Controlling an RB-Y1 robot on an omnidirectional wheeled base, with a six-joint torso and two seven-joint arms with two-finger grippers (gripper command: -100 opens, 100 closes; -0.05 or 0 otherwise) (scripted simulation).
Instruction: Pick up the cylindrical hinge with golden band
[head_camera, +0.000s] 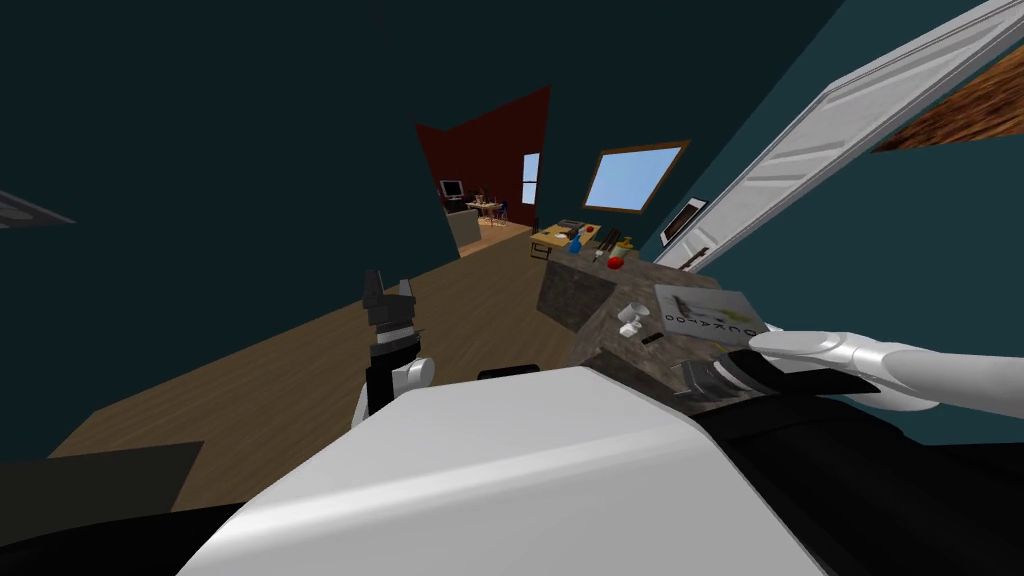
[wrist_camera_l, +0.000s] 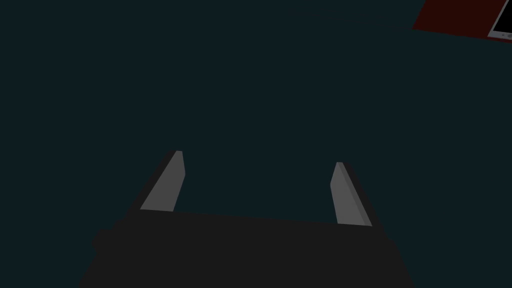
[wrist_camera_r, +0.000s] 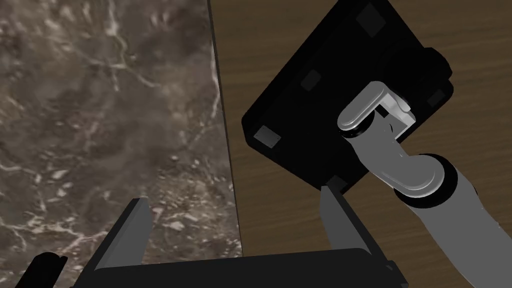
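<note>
Over the marble tabletop's near edge, beside the wooden floor, our right gripper spread open, our left gripper raised, jaws released too

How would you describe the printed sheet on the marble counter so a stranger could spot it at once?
Find the dark marble counter on the robot's right. On its near end lies the sheet, beside some small white pieces. It alone is flat, broad and printed with large dark letters.

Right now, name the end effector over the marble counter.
The right end effector, open above the counter's edge; the left end effector stands over the floor.
</note>
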